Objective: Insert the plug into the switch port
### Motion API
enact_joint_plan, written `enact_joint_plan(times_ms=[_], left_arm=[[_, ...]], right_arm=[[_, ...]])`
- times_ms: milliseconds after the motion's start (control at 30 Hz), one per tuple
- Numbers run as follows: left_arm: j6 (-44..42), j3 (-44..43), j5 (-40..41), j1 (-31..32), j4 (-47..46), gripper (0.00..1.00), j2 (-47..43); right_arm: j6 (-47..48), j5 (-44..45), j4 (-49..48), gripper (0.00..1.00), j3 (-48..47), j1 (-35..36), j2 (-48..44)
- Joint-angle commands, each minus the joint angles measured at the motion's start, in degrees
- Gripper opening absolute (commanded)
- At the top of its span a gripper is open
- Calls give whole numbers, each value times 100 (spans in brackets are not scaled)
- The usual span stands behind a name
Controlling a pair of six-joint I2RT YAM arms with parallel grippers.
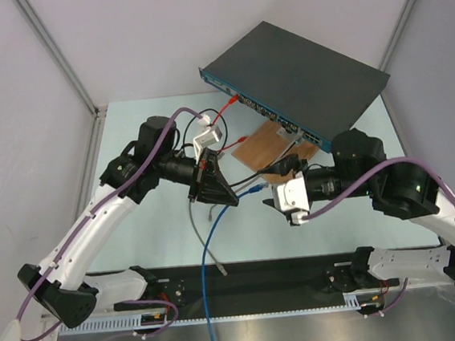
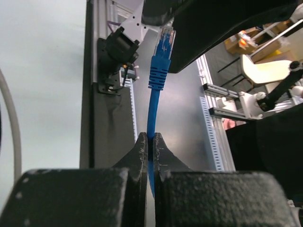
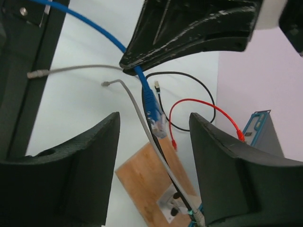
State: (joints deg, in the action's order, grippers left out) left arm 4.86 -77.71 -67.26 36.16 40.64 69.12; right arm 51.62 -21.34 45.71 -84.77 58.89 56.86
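Note:
The blue cable's plug (image 3: pixel 155 118) has a clear tip and hangs in the air, pointing toward the wooden board. My left gripper (image 2: pixel 152 141) is shut on the blue cable a short way behind the plug (image 2: pixel 162 47). My right gripper (image 3: pixel 154 115) is open, with its two fingers on either side of the plug and not touching it. From above, the plug (image 1: pixel 255 189) sits between the left gripper (image 1: pixel 230 196) and the right gripper (image 1: pixel 273 189). The switch (image 1: pixel 298 67) is a flat black box with a blue front strip. It lies at the back right, beyond both grippers.
A brown wooden board (image 1: pixel 265 144) lies just in front of the switch. A red cable (image 3: pixel 203 106) and a black cable (image 3: pixel 189 80) loop on the table near the switch strip. A grey cable (image 3: pixel 137 113) runs under the plug. The blue cable (image 1: pixel 210 285) trails down to the near edge.

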Motion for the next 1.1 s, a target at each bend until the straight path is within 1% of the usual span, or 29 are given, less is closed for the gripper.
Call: enact_joint_plan(times_ms=[0,100,133,400,500,600,633,667,700,767,800,833,867,900,933,967,1000,1033,1067], left_arm=[[454,28,-437,66,-443,0,31],[516,28,-489,93,-478,0,75],[524,28,-489,110,-470,0,75],[656,37,-481,172,-522,0,189],[674,28,-428,172,-488,1,233],[691,19,-384,172,-487,0,260],[700,11,-375,172,-478,0,251],[700,10,-349,172,-496,0,251],[709,-7,-314,172,-531,4,233],[517,-164,-8,155,-435,20,163],[437,-226,107,102,-426,41,128],[419,-279,195,23,-469,47,84],[489,-332,240,-282,-565,51,40],[602,-411,292,-494,-932,60,-65],[882,-437,328,-957,-1205,66,-135],[980,-473,406,-1188,-1669,71,-214],[1008,-612,642,-1408,-1856,80,-337],[999,-718,801,-1619,-2015,83,-364],[947,-841,924,-1969,-2199,85,-373]], right_arm=[[972,429,201,63,84,236,-79],[1105,552,271,57,101,280,-61],[1157,561,263,54,110,281,-61],[1123,535,228,43,75,307,9],[1061,482,245,37,40,316,62],[1087,482,315,21,22,316,123],[1079,482,333,7,22,316,132],[1018,491,342,0,5,324,150],[965,499,342,0,-22,325,159],[798,534,429,0,-109,325,272],[467,552,491,0,-171,325,343],[263,561,717,0,-345,325,430],[79,474,868,0,-408,307,588],[-323,360,1200,0,-461,194,676],[-484,194,1368,0,-548,97,755],[-668,-173,1553,0,-593,9,939],[-818,-308,1937,0,-637,-131,1054],[-1046,-466,2141,0,-733,-202,1177],[-1179,-728,2317,0,-769,-281,1465]])
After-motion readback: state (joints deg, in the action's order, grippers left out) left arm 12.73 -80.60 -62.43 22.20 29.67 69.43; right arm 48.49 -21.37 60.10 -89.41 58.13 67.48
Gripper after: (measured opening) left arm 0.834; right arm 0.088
